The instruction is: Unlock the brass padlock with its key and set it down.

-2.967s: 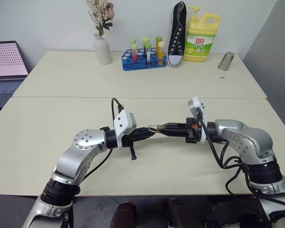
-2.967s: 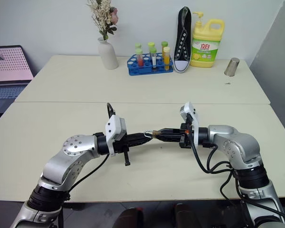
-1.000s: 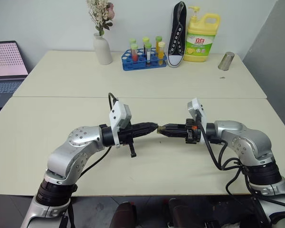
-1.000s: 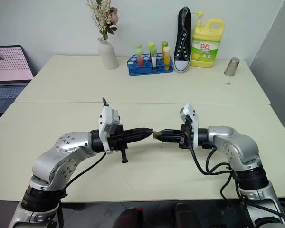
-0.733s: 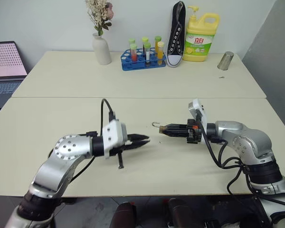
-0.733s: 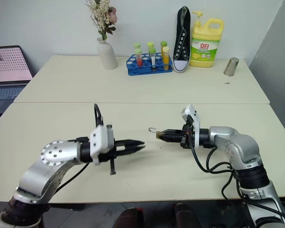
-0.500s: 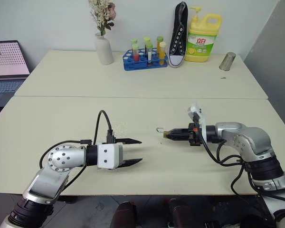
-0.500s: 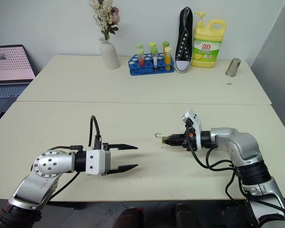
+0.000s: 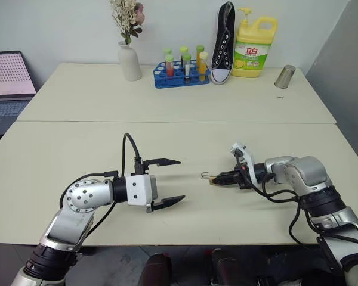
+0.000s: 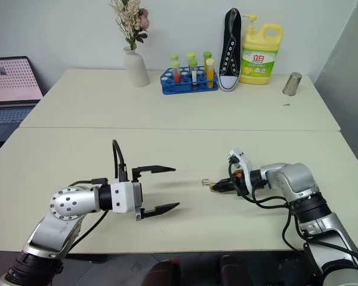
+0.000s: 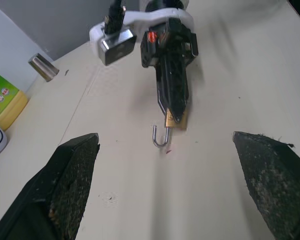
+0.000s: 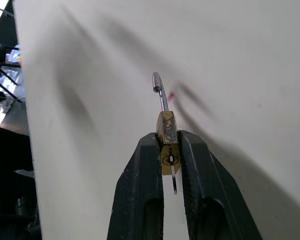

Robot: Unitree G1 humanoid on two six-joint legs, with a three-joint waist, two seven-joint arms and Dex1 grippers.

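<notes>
Padlock, left eye view: pinched at the tip of the right gripper, low over the front table, shackle hooking out toward the left arm. Looks sprung open, so unlocking judged done; setting down judged still to do, contact with the tabletop not readable here. Left gripper spread wide, nothing between its fingers, well apart from the padlock with bare table between. Key not made out.

Right eye view: same layout. Padlock a small speck at the right gripper's tip; left gripper gaping, pointed across at it.

Left wrist view: own two fingers far apart, framing the scene. Between them, further off, the right gripper nipping the brass body. Padlock with its silvery shackle swung free, one leg out of the body, open end clear. Shadow close beneath, so close to the table, touching or not unclear.

Right wrist view: both fingers clamped on the sides of the padlock, keyhole face toward the camera. Shackle reaching out past the fingertips over the table, free end unhooked. Thin silvery sliver hanging from the keyhole between the fingers, possibly the key; too slim to say for sure.

Remaining, by judgement: lower, let go, withdraw.
</notes>
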